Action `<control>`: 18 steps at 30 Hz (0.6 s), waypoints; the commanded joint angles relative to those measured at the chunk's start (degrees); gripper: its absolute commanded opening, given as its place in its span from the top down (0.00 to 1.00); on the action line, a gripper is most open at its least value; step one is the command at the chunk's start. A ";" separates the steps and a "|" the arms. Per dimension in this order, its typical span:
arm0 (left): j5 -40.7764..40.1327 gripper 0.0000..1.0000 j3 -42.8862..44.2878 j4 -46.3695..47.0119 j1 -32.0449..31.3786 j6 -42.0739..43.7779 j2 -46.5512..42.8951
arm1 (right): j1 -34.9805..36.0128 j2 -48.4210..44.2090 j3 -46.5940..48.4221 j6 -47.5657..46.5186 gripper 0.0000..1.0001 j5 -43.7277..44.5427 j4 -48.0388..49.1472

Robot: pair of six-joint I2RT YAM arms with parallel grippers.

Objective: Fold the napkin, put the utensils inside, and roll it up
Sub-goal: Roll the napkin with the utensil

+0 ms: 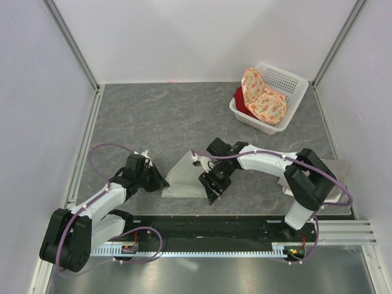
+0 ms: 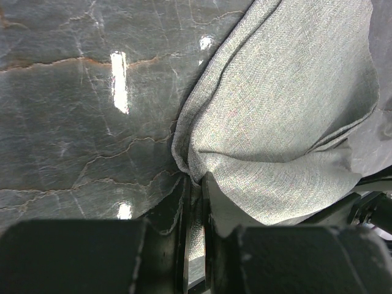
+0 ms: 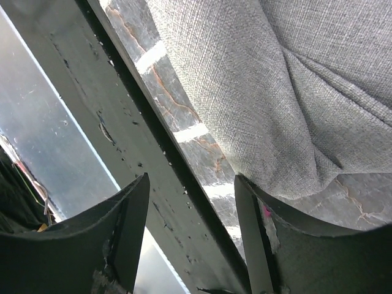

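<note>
Nearest the lens in the left wrist view, the left claw (image 2: 195, 187) is pinched almost closed on an edge of the plain sage-grey square cloth napkin (image 2: 288, 92), with the fabric trapped between its dark fingers (image 2: 182, 233). From above, the napkin (image 1: 184, 174) lies rumpled into a rough triangle on the grey marbled surface (image 1: 153, 116), a little toward 6 o'clock from the centre. The left claw (image 1: 158, 181) is at the napkin's 8 o'clock corner and the right claw (image 1: 211, 190) at its 4 o'clock edge. The right claw (image 3: 191, 184) stands well open and holds nothing — a napkin (image 3: 275, 92) corner hangs just beside one finger. At 1 o'clock a white plastic basket (image 1: 294, 76) holds an orange floral-patterned cloth (image 1: 264, 98).
</note>
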 commanded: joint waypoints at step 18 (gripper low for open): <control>-4.64 0.98 0.65 -2.31 0.03 1.08 1.25 | 24.14 -8.98 -7.32 -13.41 0.31 39.86 34.51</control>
